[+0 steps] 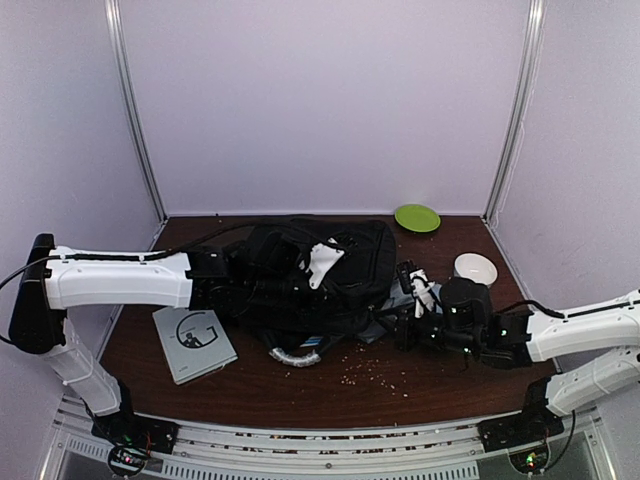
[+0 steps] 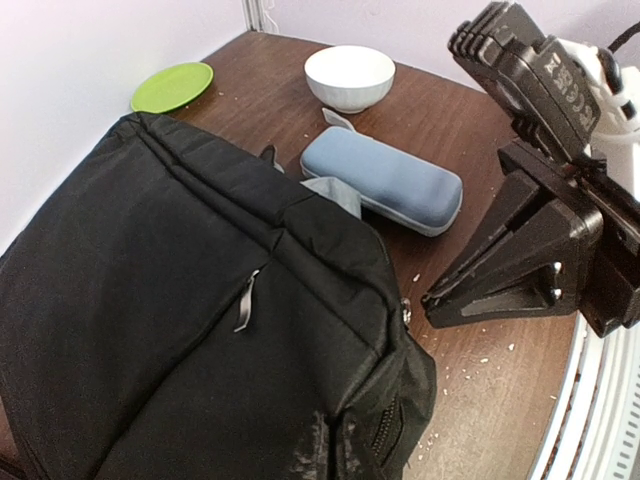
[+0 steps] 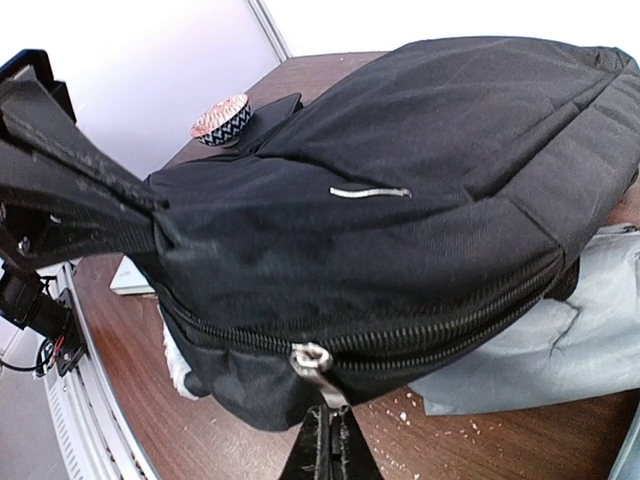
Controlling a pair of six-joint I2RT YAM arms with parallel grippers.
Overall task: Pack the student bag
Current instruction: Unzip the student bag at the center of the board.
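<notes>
1. Top view: the student bag [image 1: 335, 275] lies mid-table between two reaching arms. The left gripper [image 1: 322, 262] hangs over its top and the right gripper [image 1: 392, 332] meets its near right edge. A grey book [image 1: 193, 343] sits to the left.
2. Left wrist view: the fingers [image 2: 500, 270] are closed, gripping nothing, just beside the bag. Beyond lie a light-blue case [image 2: 385, 180], a white bowl [image 2: 348, 75] and a green plate [image 2: 172, 86].
3. Right wrist view: the fingers, pressed together, pinch the zip pull [image 3: 312, 362] at the bag's lower edge.
</notes>
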